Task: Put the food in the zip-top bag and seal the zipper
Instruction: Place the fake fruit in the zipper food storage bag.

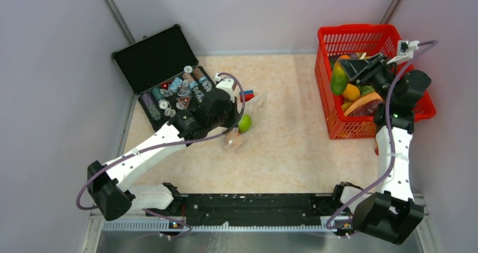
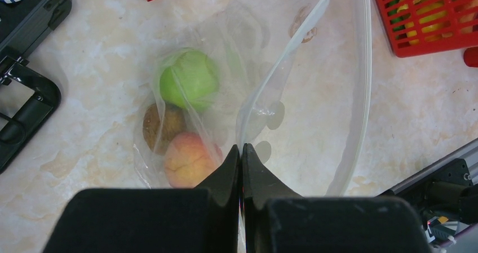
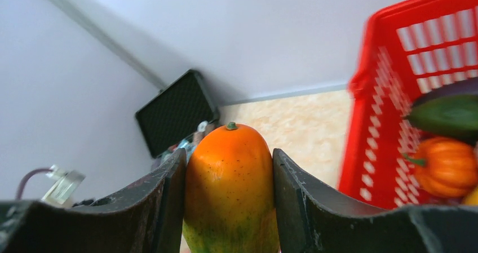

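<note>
1 zip-top bag [image 2: 315, 106] (3 fruits [image 2: 189, 79] inside), 1 red basket [image 1: 352, 36], 1 black case [image 1: 155, 56]

On my overhead feed both arms are the same build: the left arm [image 1: 141, 154] and the right arm [image 1: 396, 157] have white shell links dotted with small dark screws, joined by chunky black joint housings, the bulkiest near the lower corners of the frame. A thin purple cable [image 1: 83, 188] loops along each arm; at upper right it meets a white plug [image 1: 407, 45]. In the wrist feeds the jaws are matte black wedges, the right pair faintly speckled
</note>
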Robot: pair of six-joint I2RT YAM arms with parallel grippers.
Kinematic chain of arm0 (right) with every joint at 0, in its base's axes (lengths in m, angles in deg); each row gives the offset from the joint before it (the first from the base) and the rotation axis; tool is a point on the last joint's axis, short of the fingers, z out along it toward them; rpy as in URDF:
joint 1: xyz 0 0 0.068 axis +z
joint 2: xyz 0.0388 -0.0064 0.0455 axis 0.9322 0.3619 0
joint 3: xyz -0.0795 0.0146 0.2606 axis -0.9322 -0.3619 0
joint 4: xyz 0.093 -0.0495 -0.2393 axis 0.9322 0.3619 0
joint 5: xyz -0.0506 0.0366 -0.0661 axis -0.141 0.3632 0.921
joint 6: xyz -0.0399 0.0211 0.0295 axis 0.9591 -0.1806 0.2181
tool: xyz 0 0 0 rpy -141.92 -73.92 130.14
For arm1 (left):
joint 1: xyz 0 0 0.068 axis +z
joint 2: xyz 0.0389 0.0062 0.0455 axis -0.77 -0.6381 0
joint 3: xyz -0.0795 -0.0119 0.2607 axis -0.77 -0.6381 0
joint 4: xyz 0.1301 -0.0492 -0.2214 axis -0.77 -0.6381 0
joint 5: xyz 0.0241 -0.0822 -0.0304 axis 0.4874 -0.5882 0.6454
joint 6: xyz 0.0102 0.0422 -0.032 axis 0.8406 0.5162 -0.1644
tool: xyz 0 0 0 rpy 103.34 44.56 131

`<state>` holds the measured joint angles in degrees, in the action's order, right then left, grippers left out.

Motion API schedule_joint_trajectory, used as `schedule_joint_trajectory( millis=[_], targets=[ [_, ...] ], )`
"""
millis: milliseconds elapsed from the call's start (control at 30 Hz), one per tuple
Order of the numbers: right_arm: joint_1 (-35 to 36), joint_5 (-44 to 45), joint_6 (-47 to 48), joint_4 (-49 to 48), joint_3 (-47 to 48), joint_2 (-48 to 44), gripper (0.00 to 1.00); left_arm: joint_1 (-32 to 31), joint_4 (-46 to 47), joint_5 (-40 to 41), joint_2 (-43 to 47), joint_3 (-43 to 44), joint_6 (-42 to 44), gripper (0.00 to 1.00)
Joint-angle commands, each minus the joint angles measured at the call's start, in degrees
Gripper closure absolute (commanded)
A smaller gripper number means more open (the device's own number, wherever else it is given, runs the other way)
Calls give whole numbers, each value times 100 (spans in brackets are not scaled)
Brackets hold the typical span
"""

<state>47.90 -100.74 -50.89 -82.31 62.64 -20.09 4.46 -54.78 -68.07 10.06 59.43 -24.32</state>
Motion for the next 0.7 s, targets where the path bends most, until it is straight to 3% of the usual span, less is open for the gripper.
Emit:
schedule_joint_trajectory(
  millis=[0,200,333,500,667],
  targets=[
    [710,-263,-49,-191,-19,-260,94,18,357,-138,-30,183,67,100],
    [1981,767,205,-281,-351,-511,94,19,352,-174,-6,156,67,100],
    [3273,2430,1138,414,-277,-733,94,12,291,-167,29,114,36,100],
    [4315,3719,1141,-18,-688,-968,94,17,316,-148,120,40,-20,100],
    [4991,4415,1136,-602,-966,-938,94,11,335,-158,230,95,-71,100]
  ],
)
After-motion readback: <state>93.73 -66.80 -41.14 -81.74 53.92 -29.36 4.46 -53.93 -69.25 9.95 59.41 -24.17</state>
